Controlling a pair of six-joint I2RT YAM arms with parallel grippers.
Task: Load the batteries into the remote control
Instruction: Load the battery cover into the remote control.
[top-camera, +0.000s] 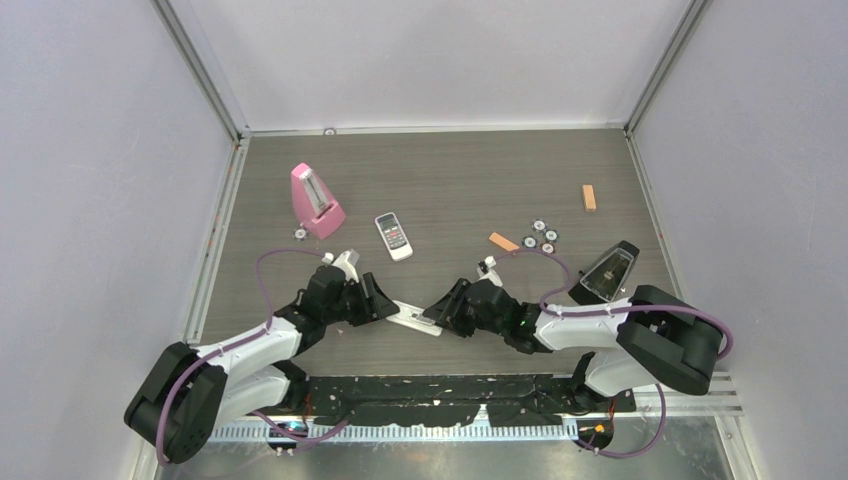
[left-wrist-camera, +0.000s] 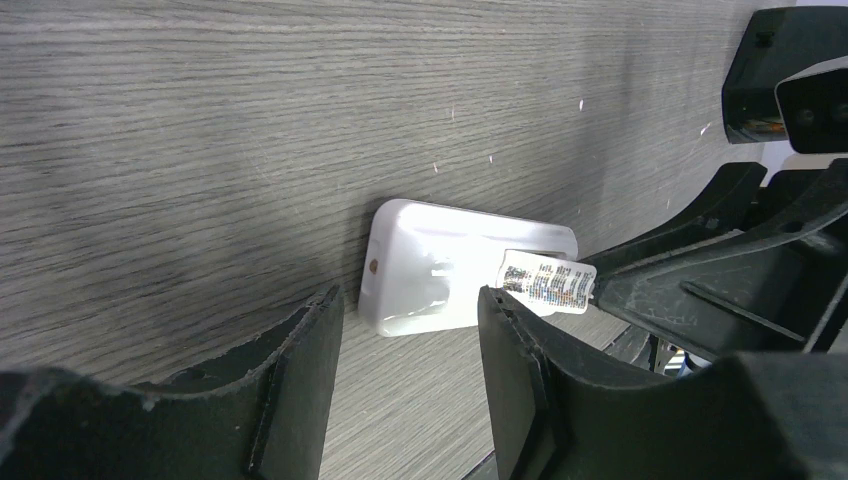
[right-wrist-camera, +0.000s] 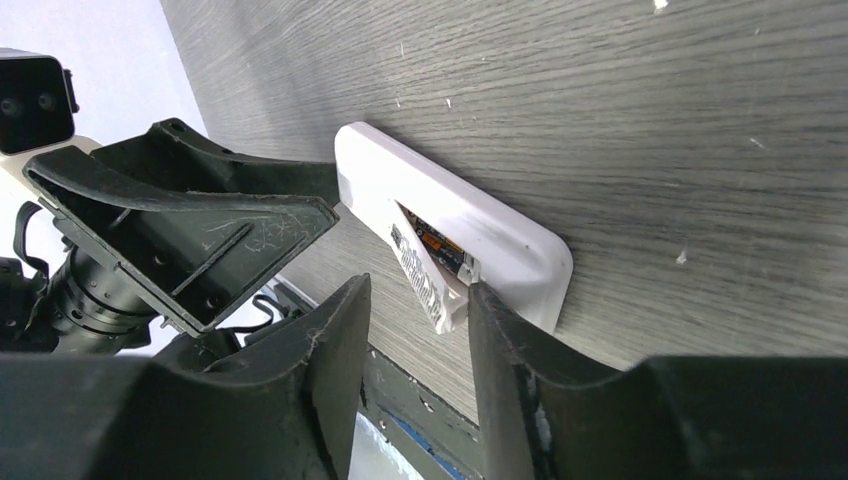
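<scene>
The remote control (top-camera: 415, 318) is long, slim and white, and lies back-up on the table between my two grippers. In the left wrist view its near end (left-wrist-camera: 440, 270) sits between the part-open jaws of my left gripper (left-wrist-camera: 410, 330). The bay cover (right-wrist-camera: 430, 275), with a printed sticker, is tilted up from the remote control (right-wrist-camera: 470, 215) and shows a dark bay. Its free edge rests by one finger of my right gripper (right-wrist-camera: 420, 300), which is open and holds nothing. A battery is in view in the bay.
A shorter remote with a display (top-camera: 393, 236) and a pink metronome (top-camera: 317, 200) stand at the back left. Several coin-like discs (top-camera: 543, 236), two orange blocks (top-camera: 503, 242) and a black metronome (top-camera: 608, 272) lie on the right. The table's front edge runs on the near side of the grippers.
</scene>
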